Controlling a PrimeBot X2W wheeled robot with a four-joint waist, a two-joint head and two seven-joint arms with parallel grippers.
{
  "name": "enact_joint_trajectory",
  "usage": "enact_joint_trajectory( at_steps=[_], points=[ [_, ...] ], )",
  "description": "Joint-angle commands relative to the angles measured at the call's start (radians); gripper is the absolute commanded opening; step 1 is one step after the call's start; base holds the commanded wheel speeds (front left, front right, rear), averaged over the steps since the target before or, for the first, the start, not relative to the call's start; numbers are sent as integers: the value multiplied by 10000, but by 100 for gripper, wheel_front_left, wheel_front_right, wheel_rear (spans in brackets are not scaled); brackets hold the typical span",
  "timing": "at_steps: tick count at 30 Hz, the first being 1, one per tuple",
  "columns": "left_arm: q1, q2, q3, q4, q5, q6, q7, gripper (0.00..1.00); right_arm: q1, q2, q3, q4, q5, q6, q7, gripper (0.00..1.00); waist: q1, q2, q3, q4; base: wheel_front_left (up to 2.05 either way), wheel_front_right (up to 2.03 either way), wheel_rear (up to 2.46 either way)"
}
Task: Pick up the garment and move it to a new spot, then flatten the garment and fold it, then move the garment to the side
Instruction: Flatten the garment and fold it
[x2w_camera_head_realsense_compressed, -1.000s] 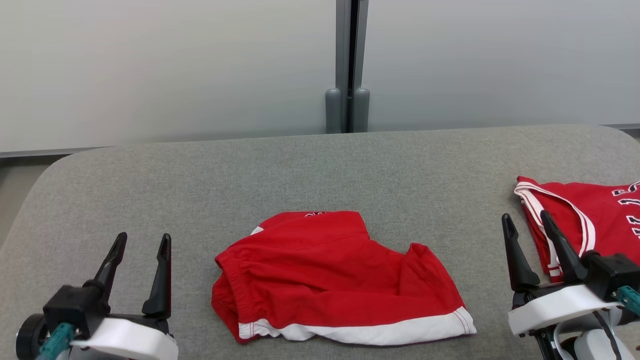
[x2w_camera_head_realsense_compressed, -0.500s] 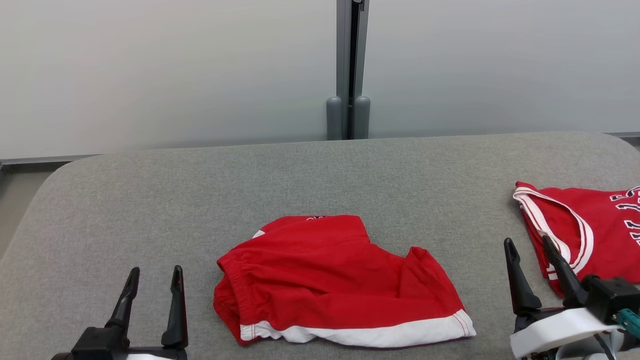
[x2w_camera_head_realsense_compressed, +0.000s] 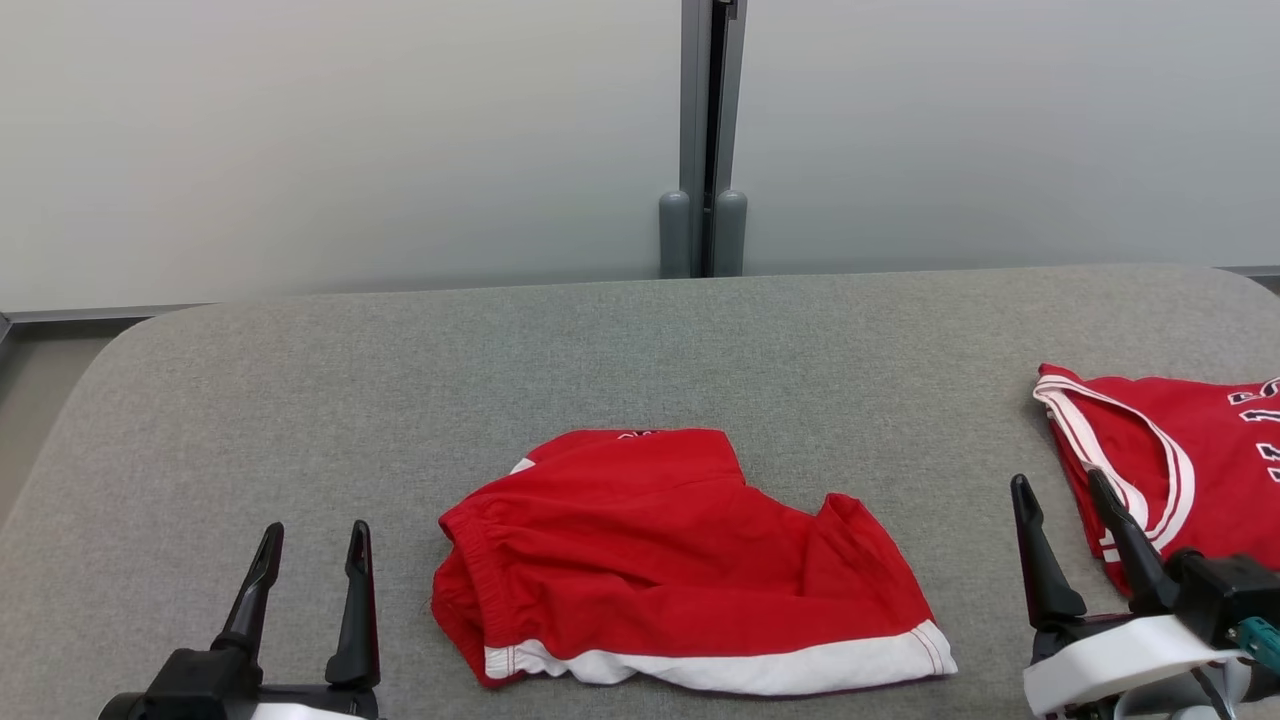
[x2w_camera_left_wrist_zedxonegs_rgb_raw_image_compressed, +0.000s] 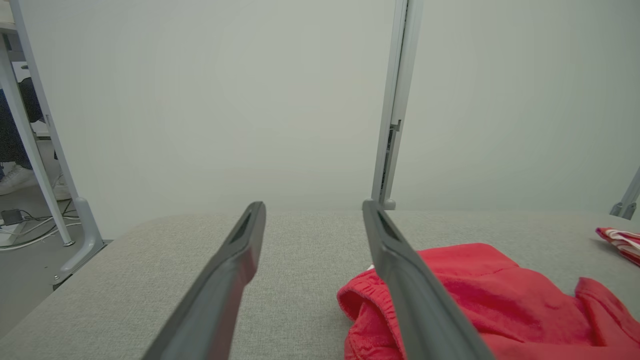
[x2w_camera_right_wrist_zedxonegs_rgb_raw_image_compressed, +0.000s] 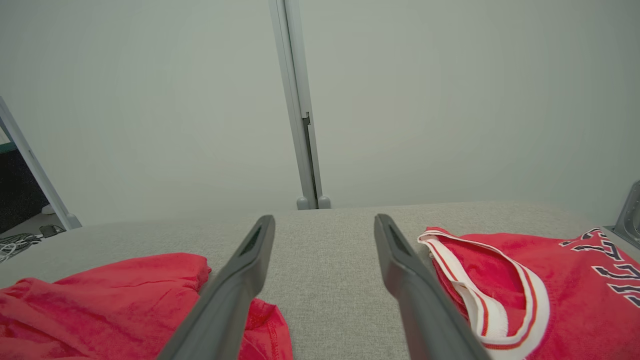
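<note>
The garment, a pair of red shorts (x2w_camera_head_realsense_compressed: 680, 560) with a white hem, lies crumpled on the grey padded table (x2w_camera_head_realsense_compressed: 600, 350), near its front middle. My left gripper (x2w_camera_head_realsense_compressed: 316, 530) hovers open just left of the shorts, apart from them. In the left wrist view my left gripper (x2w_camera_left_wrist_zedxonegs_rgb_raw_image_compressed: 314, 205) is empty, and the shorts (x2w_camera_left_wrist_zedxonegs_rgb_raw_image_compressed: 475, 280) lie behind its right finger. My right gripper (x2w_camera_head_realsense_compressed: 1058, 480) stands open and empty to the right of the shorts. In the right wrist view my right gripper (x2w_camera_right_wrist_zedxonegs_rgb_raw_image_compressed: 325, 217) spans bare table, with the shorts (x2w_camera_right_wrist_zedxonegs_rgb_raw_image_compressed: 125, 295) at lower left.
A red jersey (x2w_camera_head_realsense_compressed: 1200, 450) with white trim and dark lettering lies at the table's right edge, just right of my right gripper; it also shows as the jersey (x2w_camera_right_wrist_zedxonegs_rgb_raw_image_compressed: 550, 280) in the right wrist view. A pale partition wall with a grey post (x2w_camera_head_realsense_compressed: 703, 130) stands behind the table.
The head camera has shifted a little, so the whole scene sits lower. My left gripper has sunk toward the bottom edge and edged right toward the shorts. Both garments lie as before.
</note>
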Motion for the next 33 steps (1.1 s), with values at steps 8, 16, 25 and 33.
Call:
enact_joint_trajectory(
  at_steps=[8, 16, 25, 33],
  points=[
    [-9, -44, 56, 178, 82, -265, -6, 100, -44, -164, -202, 165, -194, 3, 420, 100, 0, 0, -10, 18, 0, 0, 0],
    [228, 93, -801, 528, -990, -1470, 2052, 100, 329, -476, 662, 434, 728, 3, 2720, 100, 0, 0, 118, 83, 0, 0, 0],
    [126, 442, -1527, 388, -1660, -1915, 4298, 100, 309, -524, 1358, 762, 1638, 3, 4515, 100, 0, 0, 351, 200, 0, 0, 0],
    [-387, 432, -2075, 851, -1919, -2068, 5097, 100, -50, -540, 1656, 1011, 1780, 3, 4915, 100, 0, 0, 642, 273, 0, 0, 0]
  ],
)
